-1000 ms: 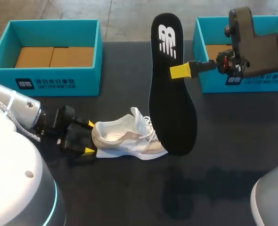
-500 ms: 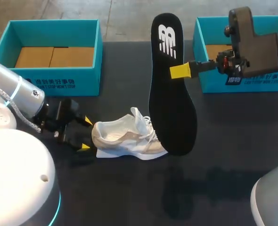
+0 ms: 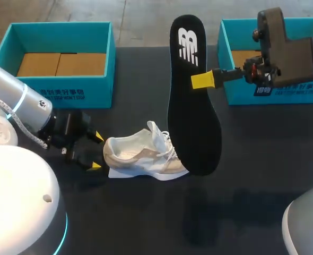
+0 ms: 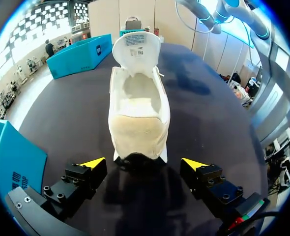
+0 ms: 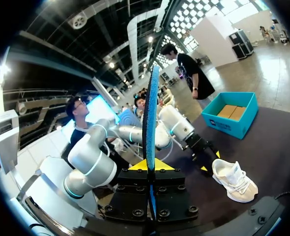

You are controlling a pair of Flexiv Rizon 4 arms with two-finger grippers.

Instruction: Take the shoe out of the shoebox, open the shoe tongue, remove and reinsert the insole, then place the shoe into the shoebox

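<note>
Pinching the black insole (image 3: 191, 106) upright, the right fingers (image 3: 201, 80) have it out of the white shoe (image 3: 140, 155), whose heel sits just ahead of the open left fingers (image 4: 92, 162); reinserting and boxing remain

The dark table (image 3: 146, 218) carries a white shoe (image 3: 138, 156), a left shoebox (image 3: 66, 96) and a right shoebox (image 3: 300, 96).
</note>
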